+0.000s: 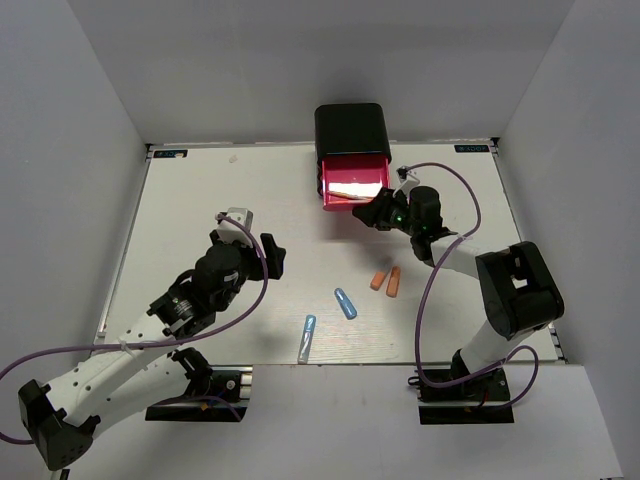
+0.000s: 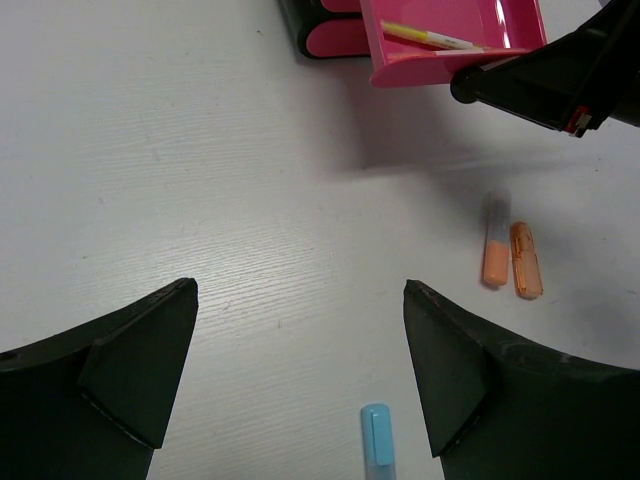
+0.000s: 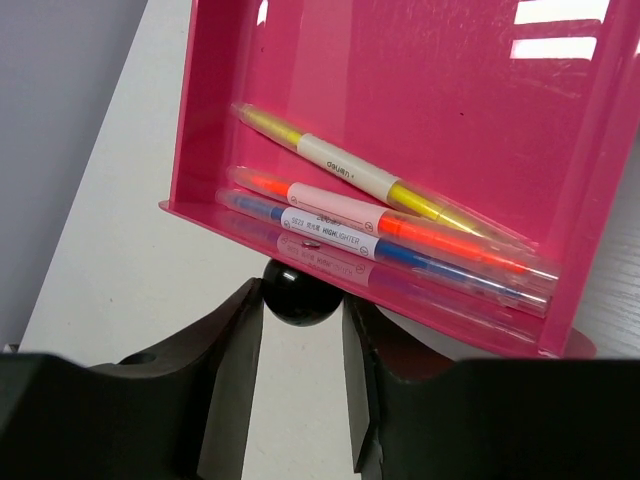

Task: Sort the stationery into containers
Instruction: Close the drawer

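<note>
The black cabinet (image 1: 350, 125) stands at the table's far edge with its top pink drawer (image 1: 355, 188) pulled out. My right gripper (image 3: 300, 320) is shut on that drawer's round black knob (image 3: 298, 293). Inside the drawer (image 3: 420, 90) lie a yellow pen (image 3: 350, 172), an orange-red pen (image 3: 400, 225) and a blue pen (image 3: 330, 235). Two orange markers (image 1: 378, 280) (image 1: 394, 283), a short blue marker (image 1: 346, 303) and a light blue pen (image 1: 307, 337) lie on the table. My left gripper (image 2: 300, 340) is open and empty above the table, with a blue capped end (image 2: 376, 440) below it.
Two lower pink drawers (image 2: 335, 35) are closed in the cabinet. The orange markers (image 2: 496, 255) (image 2: 526, 262) lie side by side right of my left gripper. White walls enclose the table (image 1: 200, 200) on three sides.
</note>
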Controlling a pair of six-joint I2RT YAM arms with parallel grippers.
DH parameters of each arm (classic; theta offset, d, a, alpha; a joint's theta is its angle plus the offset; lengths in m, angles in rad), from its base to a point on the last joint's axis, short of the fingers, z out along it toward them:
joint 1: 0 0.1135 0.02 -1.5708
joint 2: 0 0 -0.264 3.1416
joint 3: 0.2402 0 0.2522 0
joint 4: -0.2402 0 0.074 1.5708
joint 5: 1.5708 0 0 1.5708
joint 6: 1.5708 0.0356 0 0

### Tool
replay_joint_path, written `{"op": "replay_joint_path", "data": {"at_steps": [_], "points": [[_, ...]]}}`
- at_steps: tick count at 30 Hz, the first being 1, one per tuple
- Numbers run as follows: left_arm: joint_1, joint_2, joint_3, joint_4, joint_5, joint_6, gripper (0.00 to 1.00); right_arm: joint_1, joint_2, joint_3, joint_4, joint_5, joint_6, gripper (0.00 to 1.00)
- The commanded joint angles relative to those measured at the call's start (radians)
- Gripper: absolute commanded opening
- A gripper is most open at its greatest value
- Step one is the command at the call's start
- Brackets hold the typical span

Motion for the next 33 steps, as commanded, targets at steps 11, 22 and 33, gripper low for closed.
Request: {"op": "replay_joint_path", "data": {"at_steps": [11, 22, 33], "points": [[-0.002, -0.004, -0.006, 0.028, 0.027, -0.017, 0.92, 0.008, -0.041, 0.083, 0.080, 0.073, -0.029, 0.24], [-0.002, 0.005, -0.006, 0.037, 0.027, -0.017, 0.92, 0.005, -0.010, 0.181, 0.041, 0.095, -0.045, 0.24], [-0.002, -0.004, -0.006, 0.019, 0.027, -0.017, 0.92, -0.004, 0.146, 0.370, 0.006, 0.107, -0.061, 0.26]]}}
